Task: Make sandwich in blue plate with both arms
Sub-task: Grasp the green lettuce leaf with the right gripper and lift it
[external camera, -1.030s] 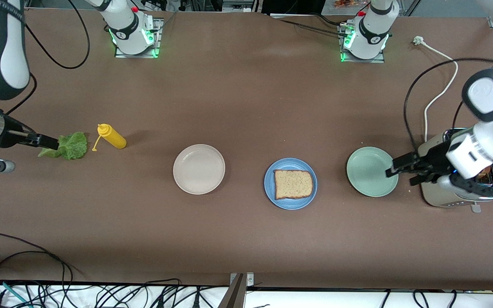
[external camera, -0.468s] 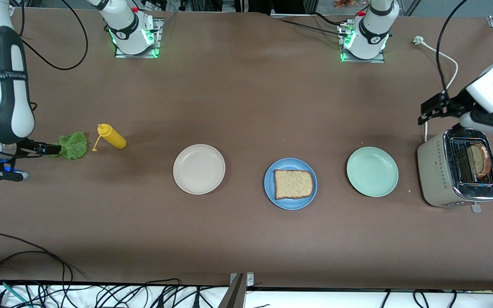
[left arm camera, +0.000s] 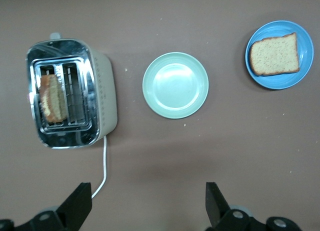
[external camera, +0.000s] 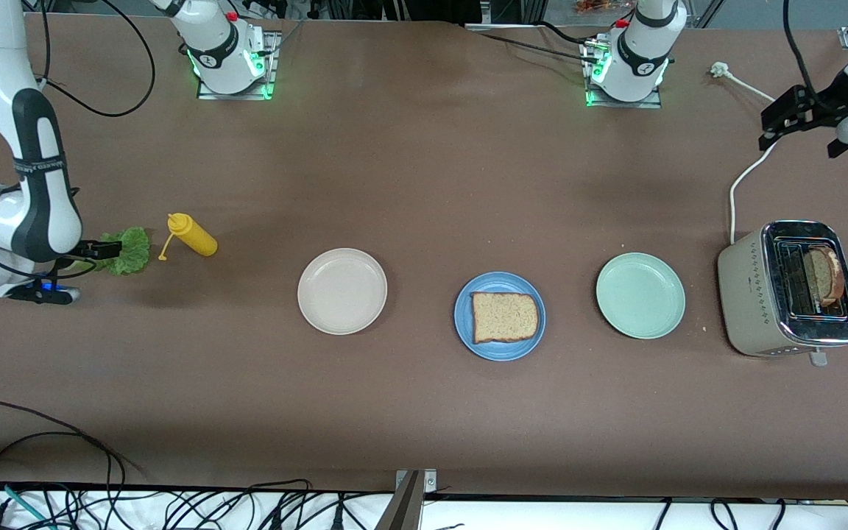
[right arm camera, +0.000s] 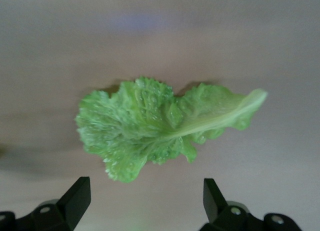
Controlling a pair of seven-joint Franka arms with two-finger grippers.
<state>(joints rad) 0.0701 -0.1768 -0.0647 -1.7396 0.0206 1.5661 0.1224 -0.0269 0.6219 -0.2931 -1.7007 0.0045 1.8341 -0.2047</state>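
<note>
One bread slice (external camera: 505, 316) lay on the blue plate (external camera: 464, 333) at frame center, lettuce (external camera: 126, 250) at mid-left and second slice in toaster (external camera: 788, 291) at right still unplaced; right gripper (right arm camera: 142, 201) spread over lettuce, left gripper (left arm camera: 145, 206) spread, empty, upper right.

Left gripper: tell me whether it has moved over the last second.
Yes. The left gripper has gone from over the toaster up toward the base end of the table, over the white cord; open, empty.
</note>
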